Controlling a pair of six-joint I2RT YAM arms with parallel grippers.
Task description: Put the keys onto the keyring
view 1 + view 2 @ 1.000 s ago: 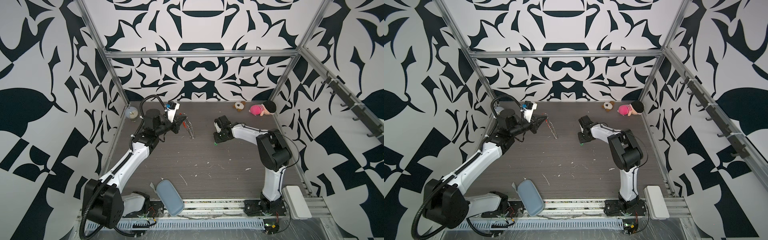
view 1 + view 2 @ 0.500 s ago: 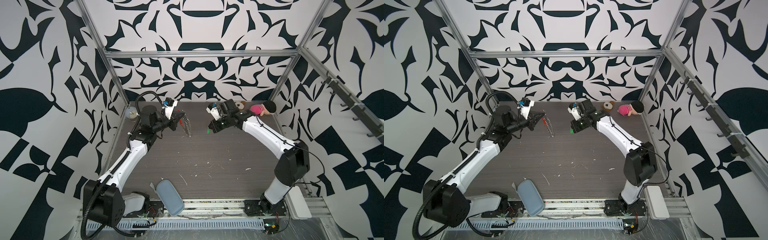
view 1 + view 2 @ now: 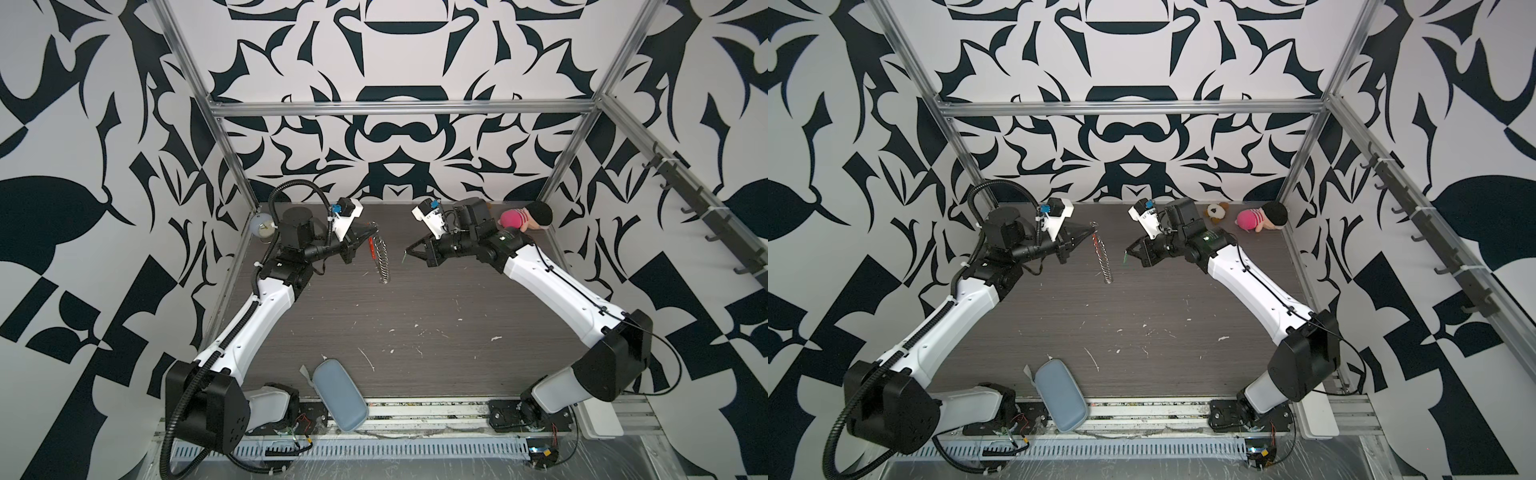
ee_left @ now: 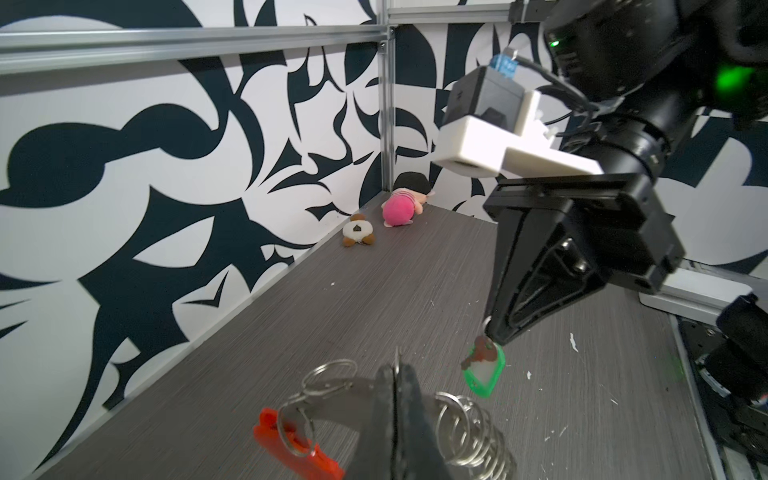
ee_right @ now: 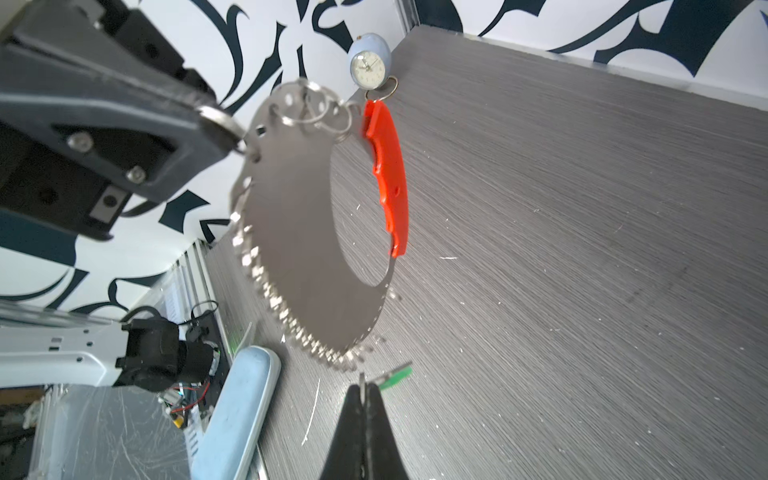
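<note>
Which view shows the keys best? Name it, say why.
Left wrist view: the keys hang face-on from the right gripper. Right wrist view shows only a green edge; both top views, a green speck.

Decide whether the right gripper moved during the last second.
Yes. In both top views the right gripper, shut on the keys, has shifted left, away from the pink plush doll, toward the keyring.

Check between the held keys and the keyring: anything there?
Nothing; in both top views only bare tabletop shows between the keys and the keyring.
</note>
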